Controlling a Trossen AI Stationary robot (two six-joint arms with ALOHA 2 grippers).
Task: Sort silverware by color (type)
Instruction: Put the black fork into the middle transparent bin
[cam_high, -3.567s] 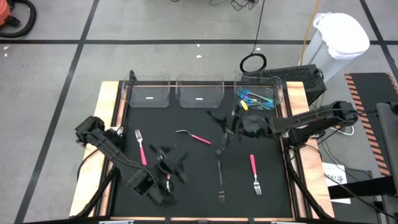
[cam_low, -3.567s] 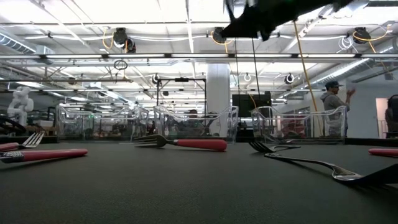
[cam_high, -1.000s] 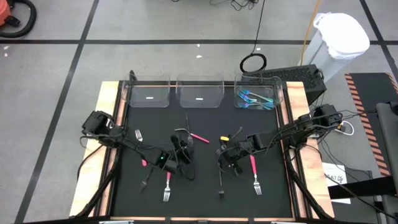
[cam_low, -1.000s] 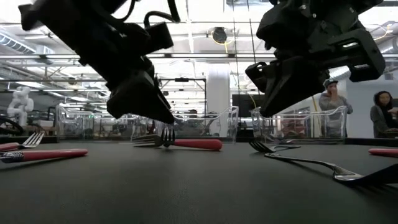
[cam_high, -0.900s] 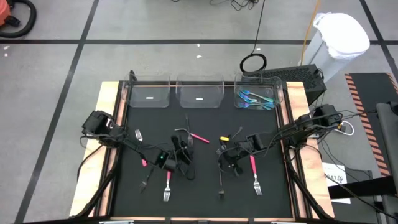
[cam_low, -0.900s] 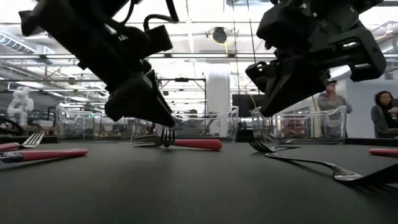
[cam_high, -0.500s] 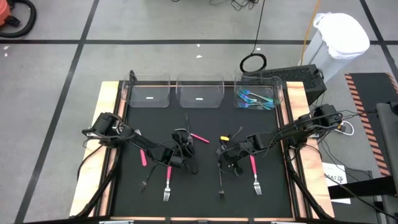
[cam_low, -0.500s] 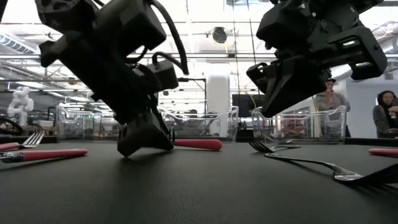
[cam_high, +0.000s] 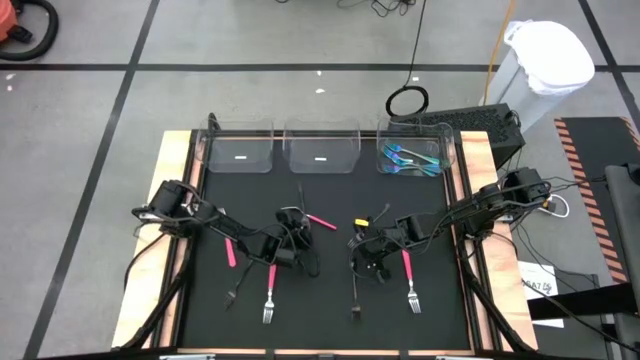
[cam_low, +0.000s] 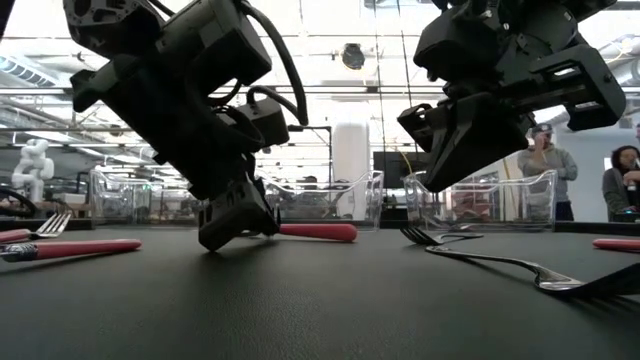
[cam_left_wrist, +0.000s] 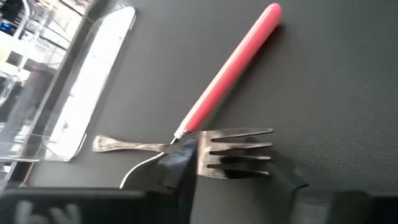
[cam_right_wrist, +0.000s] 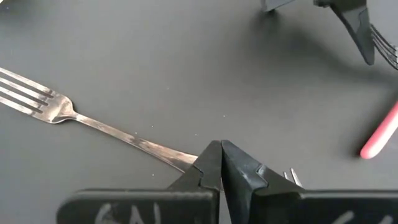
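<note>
Pink-handled fork (cam_left_wrist: 230, 74) lies mid-table under the left hand (cam_high: 288, 240), which has dropped onto it over the last second, fingers narrowing around its head but not yet gripping, while the right hand (cam_right_wrist: 222, 163) stays shut nearby.

Fork (cam_right_wrist: 93, 124) handle end, hidden behind right gripper's fingers (cam_right_wrist: 208, 168).

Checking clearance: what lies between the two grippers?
Bare black mat between the left gripper and right gripper, per the high view.
</note>
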